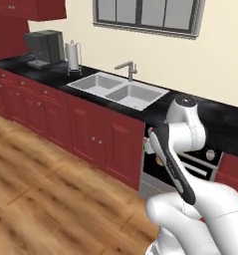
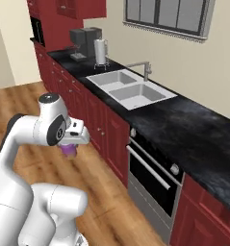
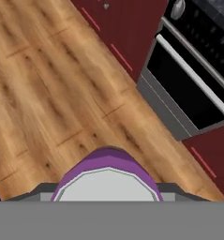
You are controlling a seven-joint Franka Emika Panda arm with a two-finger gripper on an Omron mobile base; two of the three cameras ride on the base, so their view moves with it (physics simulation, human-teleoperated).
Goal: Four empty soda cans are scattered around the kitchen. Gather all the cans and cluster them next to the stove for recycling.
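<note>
Purple soda can (image 3: 107, 176) clamped in hand (image 2: 70, 144), held above wood floor (image 3: 48, 93) near oven (image 2: 150, 178).

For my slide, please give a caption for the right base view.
Gripper holding a purple soda can above the wood floor, beside the oven.

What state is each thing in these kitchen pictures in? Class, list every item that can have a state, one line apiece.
gripper: shut on the soda can, held above the floor.
soda can: purple, silver top toward the hand camera, gripped.
oven door: closed.
cabinet doors: closed.
sink: both basins empty.
faucet: no water running.
coffee machine: standing on the counter, nothing under it.
paper towel roll: upright on its holder.
</note>
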